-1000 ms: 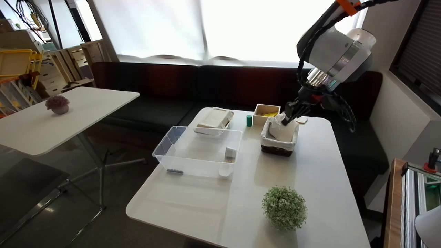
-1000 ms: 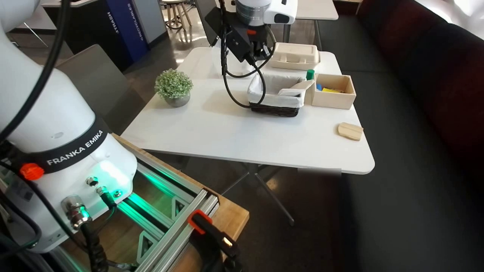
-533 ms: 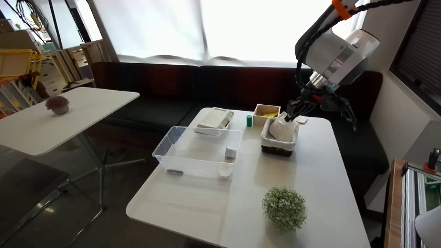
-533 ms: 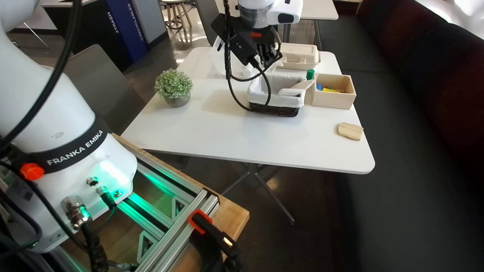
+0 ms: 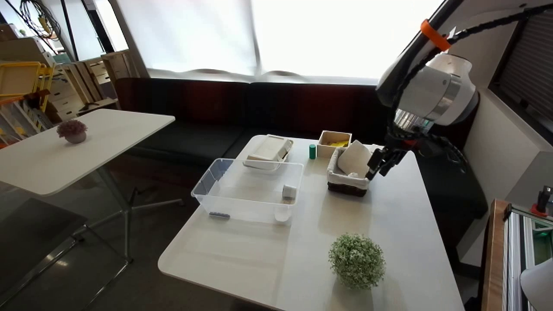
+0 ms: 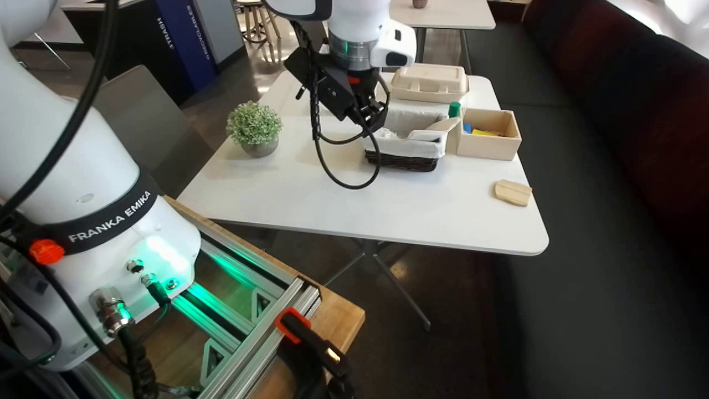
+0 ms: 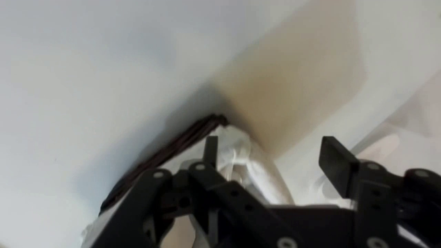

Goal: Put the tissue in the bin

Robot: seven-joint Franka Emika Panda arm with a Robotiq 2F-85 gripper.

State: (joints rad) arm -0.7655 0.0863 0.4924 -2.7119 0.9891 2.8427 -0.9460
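The bin (image 5: 347,189) is a dark wicker basket with a white cloth lining, seen in both exterior views. Inside it, low near one end, lies the tissue (image 5: 353,175), a small crumpled white scrap; an exterior view shows the tissue (image 6: 387,133) partly behind the rim. My gripper (image 5: 377,169) hovers by the bin's rim, apart from the tissue. In the wrist view my gripper (image 7: 270,148) has its fingers (image 7: 211,151) spread wide with nothing gripped between them. Below them is a lined corner of the bin (image 7: 165,151).
A pale flat piece (image 5: 356,158) leans inside the bin. Beside it stand a wooden box (image 5: 328,149) and a green cylinder (image 5: 312,151). A clear plastic tub (image 5: 246,207), a beige clamshell box (image 6: 431,83), a potted plant (image 5: 357,261) and a wooden slab (image 6: 513,193) share the table.
My gripper has opened and moved off from above the bin toward its rim, lower in both exterior views. The tissue now shows inside the bin, apart from the fingers.
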